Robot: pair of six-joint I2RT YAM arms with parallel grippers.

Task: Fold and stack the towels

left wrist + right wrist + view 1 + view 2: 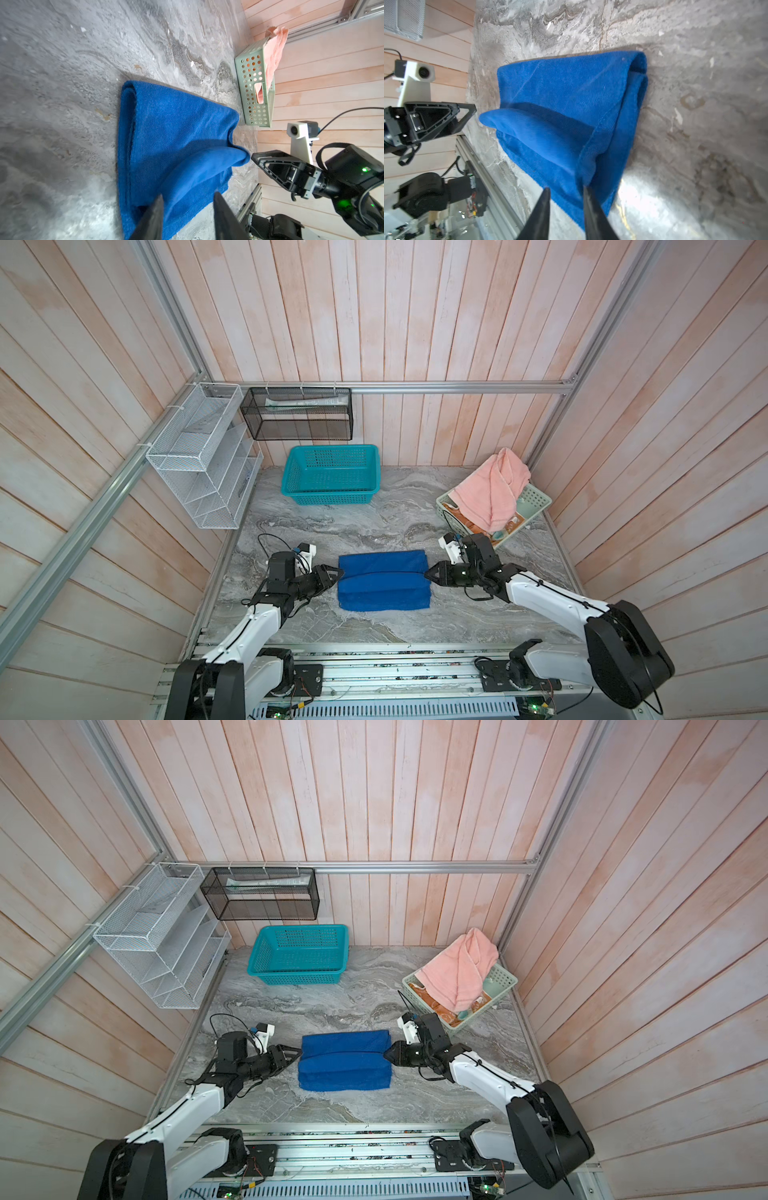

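1. My left gripper (188, 194) stands parted, its dark tapered fingers (153, 216) apart at the blue towel's (383, 580) left end, gripping nothing.
2. My right gripper (566, 187) is parted too, at the towel's right end.
3. That towel is royal blue terry, folded into a thick oblong at the near middle of the grey marbled table (374, 522), with a crease running left to right.
4. A pink towel (494, 485) droops, crumpled, over the pale green perforated tray (536, 499) at far right.

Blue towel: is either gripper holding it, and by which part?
Neither. The left gripper and right gripper stand open at opposite ends of the blue towel, gripping nothing.
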